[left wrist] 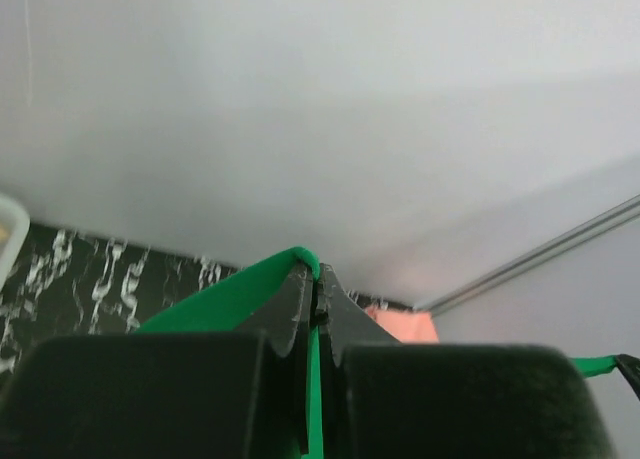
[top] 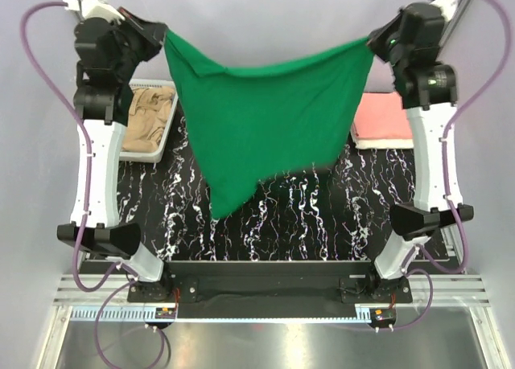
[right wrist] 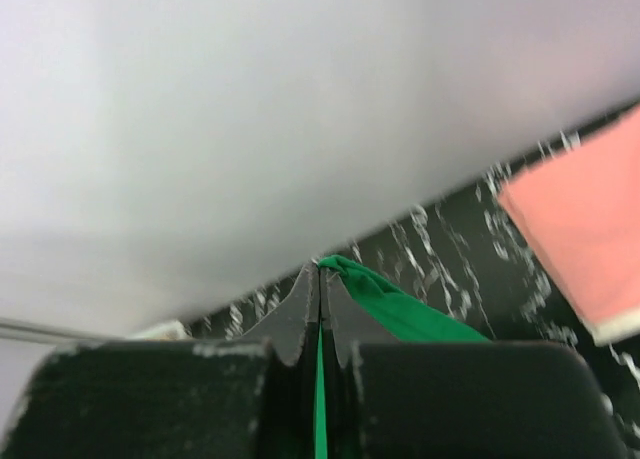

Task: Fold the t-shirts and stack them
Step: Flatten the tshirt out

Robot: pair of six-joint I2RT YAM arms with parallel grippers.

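Green t-shirt hangs stretched between both grippers, above the table. Can't tell if its lowest tip touches the top.

Left gripper is pressed together on one top corner, with cloth bunched over and between its fingers. Right gripper pinches the opposite corner the same way. The top edge sags a little between them. The rest drapes to a point below, nearer the left gripper's side.

Handling, my read: thin soft cloth, light, no stiffness. It will fold wherever gravity takes it and can creep out of a small pinch if tugged. Best hold is at corners or shoulder seams. Get both ends level and lower it flat onto the table before any fold.

Pink t-shirt lies folded flat below the right gripper. Tan t-shirt sits crumpled in the basket below the left gripper, not yet folded.
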